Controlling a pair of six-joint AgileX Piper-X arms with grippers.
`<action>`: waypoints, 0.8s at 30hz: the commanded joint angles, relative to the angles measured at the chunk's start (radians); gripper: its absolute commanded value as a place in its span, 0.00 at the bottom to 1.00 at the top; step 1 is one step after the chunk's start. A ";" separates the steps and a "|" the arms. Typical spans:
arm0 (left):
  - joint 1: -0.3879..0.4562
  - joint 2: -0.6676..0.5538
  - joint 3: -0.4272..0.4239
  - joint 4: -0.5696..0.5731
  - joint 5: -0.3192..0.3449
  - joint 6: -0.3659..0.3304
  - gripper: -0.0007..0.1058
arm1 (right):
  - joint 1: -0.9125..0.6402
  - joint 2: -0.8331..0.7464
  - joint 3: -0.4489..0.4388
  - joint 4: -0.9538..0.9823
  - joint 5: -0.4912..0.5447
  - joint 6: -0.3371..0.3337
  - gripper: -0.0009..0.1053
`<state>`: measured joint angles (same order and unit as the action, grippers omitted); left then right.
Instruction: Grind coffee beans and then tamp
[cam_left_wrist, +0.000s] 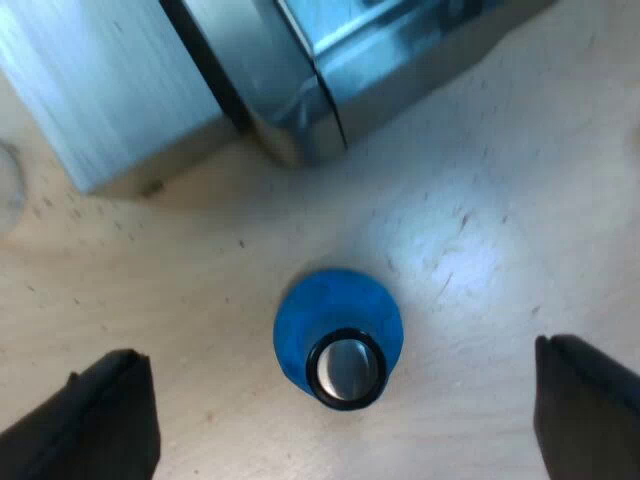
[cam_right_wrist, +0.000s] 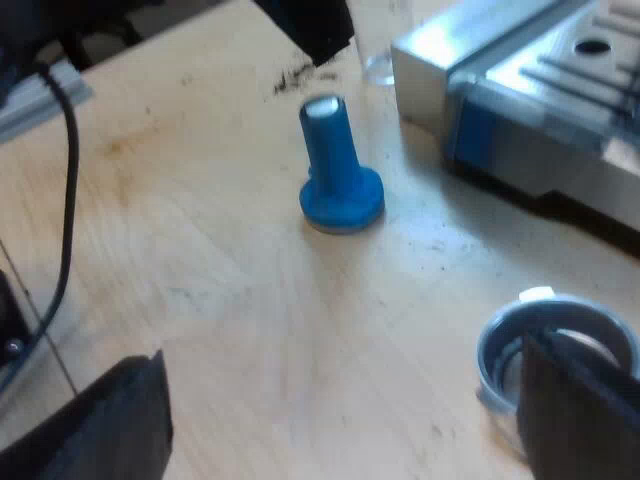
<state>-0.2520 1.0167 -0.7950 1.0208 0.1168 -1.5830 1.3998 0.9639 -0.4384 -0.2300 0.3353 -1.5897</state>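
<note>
TAMPER WITHIN REACH: The left hand (cam_left_wrist: 335, 400) hangs directly over the blue tamper (cam_left_wrist: 340, 345). Its two black fingers are spread wide at roughly four and eight o'clock of the tamper's steel-capped top and hold nothing. The tamper stands upright on the tabletop (cam_left_wrist: 480, 250), with the espresso machine (cam_left_wrist: 200, 80) just beyond it, toward eleven o'clock.

On the other arm, the right hand (cam_right_wrist: 345, 415) is likewise wide open and empty, low over the tabletop. A metal-rimmed ring (cam_right_wrist: 570, 308), possibly the holder's basket, lies close by one finger. Farther off, near twelve o'clock, is the tamper, and past it a measuring glass (cam_right_wrist: 380, 55) at the machine's corner.

The step in hand appears to be picking up the tamper. Whether the beans are ground cannot be told. The next move calls for a straight descent, kept centred, then closing on the blue stem.
</note>
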 joint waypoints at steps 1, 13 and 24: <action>0.000 -0.221 -0.006 0.001 0.000 -0.015 0.73 | 0.001 -0.041 -0.080 0.261 -0.004 -0.003 0.69; 0.000 -0.578 -0.089 -0.081 0.000 -0.015 0.73 | -0.061 -0.063 -0.444 0.796 -0.058 -0.003 0.69; 0.000 -0.606 -0.148 -0.231 -0.039 -0.032 0.73 | -0.554 -0.065 -0.695 1.133 -0.322 -0.048 0.69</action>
<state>-0.2520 0.4041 -0.9388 0.8019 0.0934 -1.5968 0.8874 0.9049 -1.1143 0.8622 0.0400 -1.6162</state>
